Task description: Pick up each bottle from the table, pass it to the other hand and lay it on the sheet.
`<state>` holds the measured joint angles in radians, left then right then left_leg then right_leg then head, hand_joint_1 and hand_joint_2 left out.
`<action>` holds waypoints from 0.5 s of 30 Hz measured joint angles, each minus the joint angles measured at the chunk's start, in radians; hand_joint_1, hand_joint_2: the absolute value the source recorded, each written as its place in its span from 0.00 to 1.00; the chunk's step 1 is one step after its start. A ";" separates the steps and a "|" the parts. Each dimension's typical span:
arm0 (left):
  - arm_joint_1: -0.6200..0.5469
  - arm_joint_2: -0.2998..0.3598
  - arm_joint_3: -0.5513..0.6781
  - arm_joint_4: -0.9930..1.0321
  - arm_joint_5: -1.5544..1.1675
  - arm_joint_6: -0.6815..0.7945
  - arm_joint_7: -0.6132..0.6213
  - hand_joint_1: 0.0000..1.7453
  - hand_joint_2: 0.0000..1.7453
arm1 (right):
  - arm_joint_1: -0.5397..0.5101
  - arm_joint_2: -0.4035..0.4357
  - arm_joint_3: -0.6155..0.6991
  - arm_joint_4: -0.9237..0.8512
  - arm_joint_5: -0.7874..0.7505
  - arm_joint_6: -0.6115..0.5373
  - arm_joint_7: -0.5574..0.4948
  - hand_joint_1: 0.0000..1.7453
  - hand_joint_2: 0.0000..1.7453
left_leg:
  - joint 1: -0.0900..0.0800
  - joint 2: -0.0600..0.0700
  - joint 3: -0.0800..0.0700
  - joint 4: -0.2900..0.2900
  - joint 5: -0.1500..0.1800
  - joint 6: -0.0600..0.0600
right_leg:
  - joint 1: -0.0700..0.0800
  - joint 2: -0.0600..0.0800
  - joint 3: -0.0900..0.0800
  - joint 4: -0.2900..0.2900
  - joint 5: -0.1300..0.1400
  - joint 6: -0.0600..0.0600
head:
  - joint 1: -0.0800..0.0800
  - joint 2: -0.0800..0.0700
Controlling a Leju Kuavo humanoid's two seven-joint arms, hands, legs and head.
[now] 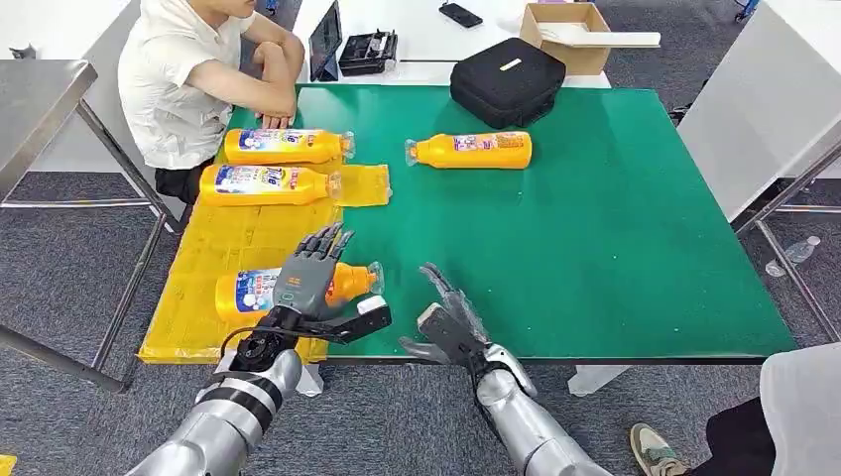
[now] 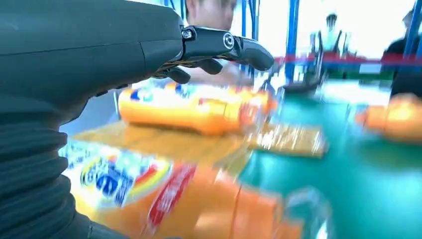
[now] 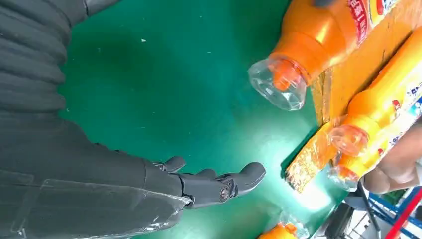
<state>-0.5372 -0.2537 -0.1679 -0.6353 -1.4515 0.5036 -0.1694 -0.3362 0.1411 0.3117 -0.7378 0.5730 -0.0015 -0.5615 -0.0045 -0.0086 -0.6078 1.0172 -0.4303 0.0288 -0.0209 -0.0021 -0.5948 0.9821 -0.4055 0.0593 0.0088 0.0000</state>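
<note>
The left hand hovers with fingers spread over the nearest orange bottle, which lies on the yellow sheet with its cap past the sheet's edge, while the right hand hangs open beside it above the green worktop, holding nothing.

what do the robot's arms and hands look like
Both arms are silver with dark bands near the wrist. The left hand has a grey back plate, dark fingers and a black cable at the wrist. The right hand is dark, under clear plastic film.
</note>
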 measured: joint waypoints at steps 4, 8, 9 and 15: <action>0.035 -0.017 -0.010 -0.102 0.008 -0.006 -0.016 0.00 1.00 | 0.015 -0.003 -0.005 -0.027 0.001 0.003 0.010 0.00 1.00 | 0.000 0.000 -0.002 0.000 0.000 0.000 | 0.000 0.000 -0.002 0.000 0.000 0.000 | 0.000 0.000; 0.121 -0.057 -0.037 -0.310 0.277 -0.166 -0.148 0.00 1.00 | 0.051 -0.005 -0.023 -0.082 0.005 -0.009 0.004 0.00 1.00 | 0.000 0.000 -0.002 0.000 0.000 0.000 | 0.000 0.000 -0.002 0.000 0.000 0.000 | 0.000 0.000; 0.135 -0.064 -0.044 -0.341 0.308 -0.188 -0.151 0.00 1.00 | 0.060 -0.005 -0.028 -0.096 0.004 -0.011 0.000 0.00 1.00 | 0.000 0.000 -0.003 0.000 0.000 0.000 | 0.000 0.000 -0.002 0.000 0.000 0.000 | 0.000 0.000; 0.182 -0.085 -0.058 -0.463 0.456 -0.265 -0.175 0.00 1.00 | 0.097 -0.005 -0.047 -0.166 -0.003 -0.024 -0.025 0.00 1.00 | 0.000 0.000 -0.003 0.000 0.000 0.000 | 0.000 0.000 -0.003 0.000 0.000 0.000 | 0.000 0.000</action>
<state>-0.3555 -0.3391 -0.2258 -1.0984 -0.9957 0.2383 -0.3445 -0.2390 0.1362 0.2647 -0.9034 0.5699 -0.0252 -0.5864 -0.0047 -0.0091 -0.6110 1.0172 -0.4306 0.0289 -0.0209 -0.0023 -0.5976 0.9818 -0.4056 0.0593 0.0092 0.0000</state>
